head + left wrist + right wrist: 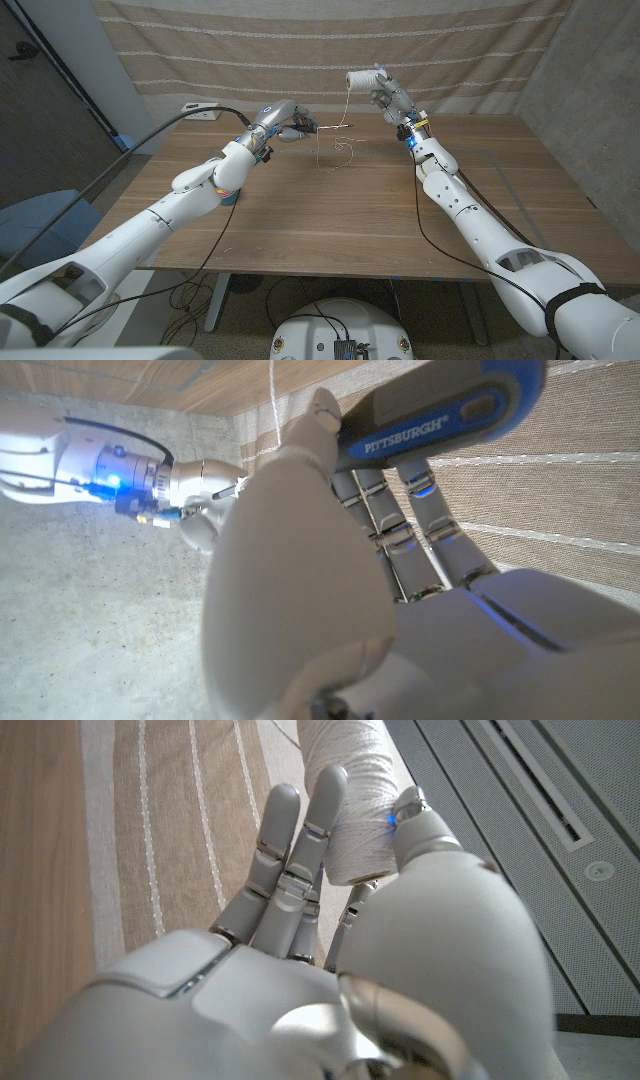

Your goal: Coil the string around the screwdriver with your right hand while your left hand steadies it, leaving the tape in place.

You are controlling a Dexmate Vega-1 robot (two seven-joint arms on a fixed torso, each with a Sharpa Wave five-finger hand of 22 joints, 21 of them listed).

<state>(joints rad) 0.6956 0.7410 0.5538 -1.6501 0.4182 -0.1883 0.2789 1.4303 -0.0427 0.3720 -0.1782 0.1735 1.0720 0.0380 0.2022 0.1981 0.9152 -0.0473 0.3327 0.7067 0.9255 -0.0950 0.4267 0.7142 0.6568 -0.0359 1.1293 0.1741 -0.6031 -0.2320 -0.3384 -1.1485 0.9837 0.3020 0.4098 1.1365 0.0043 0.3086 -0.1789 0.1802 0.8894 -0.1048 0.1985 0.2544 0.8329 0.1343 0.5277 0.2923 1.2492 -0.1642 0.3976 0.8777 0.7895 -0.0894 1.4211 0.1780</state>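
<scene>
My left hand (283, 124) is closed around the screwdriver (440, 415), holding it up over the far part of the bench (350, 220). In the left wrist view its blue and dark handle sits between my fingers and thumb. My right hand (385, 92) is raised higher, near the curtain, and grips a spool of white string (362, 80). In the right wrist view my fingers and thumb wrap that spool (345, 790). A thin line of string (345, 110) drops from the spool and runs across to the screwdriver, where some of it lies in loose loops on the bench. I cannot tell how many turns are already on the shaft, and I cannot pick out the tape in these views.

The risks, as I judge them:
- The loops look slack. If I circle without tension, the turns could slide along the shaft or fall off.
- If I pull too hard instead, I could tilt the screwdriver in my left hand, or drag on the tape I am meant to leave alone.
- The string could also snag on my left fingers, which sit close to where it arrives.

The handle reads "PITTSBURGH" in pale capitals. I can read no other writing.
</scene>
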